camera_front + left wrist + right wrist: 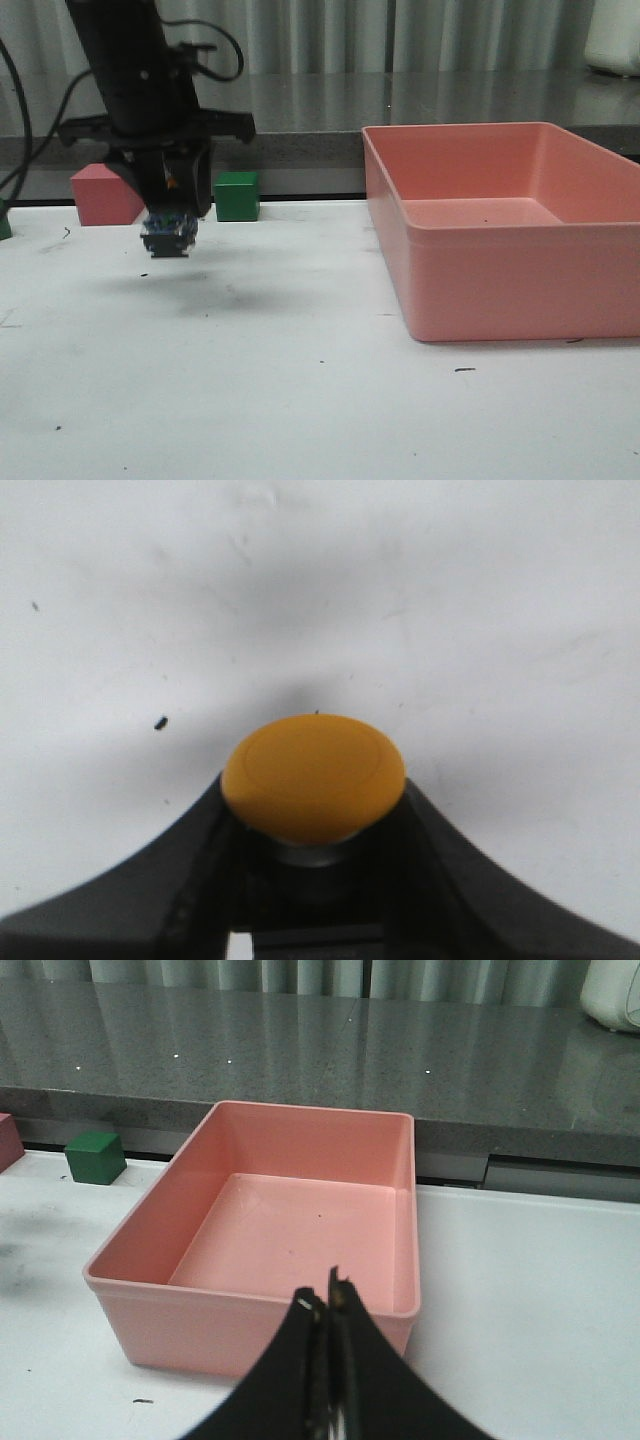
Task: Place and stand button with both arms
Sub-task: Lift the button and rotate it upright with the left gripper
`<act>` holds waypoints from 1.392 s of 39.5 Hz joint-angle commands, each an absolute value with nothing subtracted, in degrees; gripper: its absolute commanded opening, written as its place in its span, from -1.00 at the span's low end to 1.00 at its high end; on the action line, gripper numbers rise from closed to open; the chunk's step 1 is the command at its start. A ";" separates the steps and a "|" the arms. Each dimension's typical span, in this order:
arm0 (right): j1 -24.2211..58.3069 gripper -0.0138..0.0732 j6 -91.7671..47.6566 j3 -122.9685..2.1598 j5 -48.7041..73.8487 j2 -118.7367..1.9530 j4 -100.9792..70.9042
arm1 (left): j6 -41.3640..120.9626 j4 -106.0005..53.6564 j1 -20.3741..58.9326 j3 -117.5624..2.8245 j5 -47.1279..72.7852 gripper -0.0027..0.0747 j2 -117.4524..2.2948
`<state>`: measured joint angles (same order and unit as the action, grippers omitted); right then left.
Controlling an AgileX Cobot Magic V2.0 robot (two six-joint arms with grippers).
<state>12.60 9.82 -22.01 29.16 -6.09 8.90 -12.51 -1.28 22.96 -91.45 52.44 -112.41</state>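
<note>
The big white table (300,400) has a large pink bin (500,230) on its right side. At the back left sit a pink cube (100,195) and a green cube (237,196). The left gripper (168,235) hangs above the table and is closed tight on the button (313,777). The button has a round yellow cap, a shiny grey ring under it, and a black body with a bluish bottom. In the front view its bluish end points down, so it hangs up and down in the air. The right gripper (328,1305) has its two fingers pressed together with nothing between them.
</note>
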 commanded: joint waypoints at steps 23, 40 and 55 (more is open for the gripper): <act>12.20 -0.84 9.78 -23.50 24.42 -6.76 10.00 | -12.66 6.99 21.78 -43.73 -15.65 -0.64 -84.16; 12.20 -0.84 9.78 -23.50 24.42 -6.76 10.00 | -7.92 6.99 15.43 -23.26 -56.47 -0.64 -87.28; 12.20 -0.84 9.78 -23.50 24.42 -6.76 10.00 | -7.92 6.99 14.26 -22.61 -74.17 -0.64 -101.61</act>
<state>12.60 9.82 -22.01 29.07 -6.09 8.90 -7.84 7.33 14.32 -21.76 -62.66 -100.56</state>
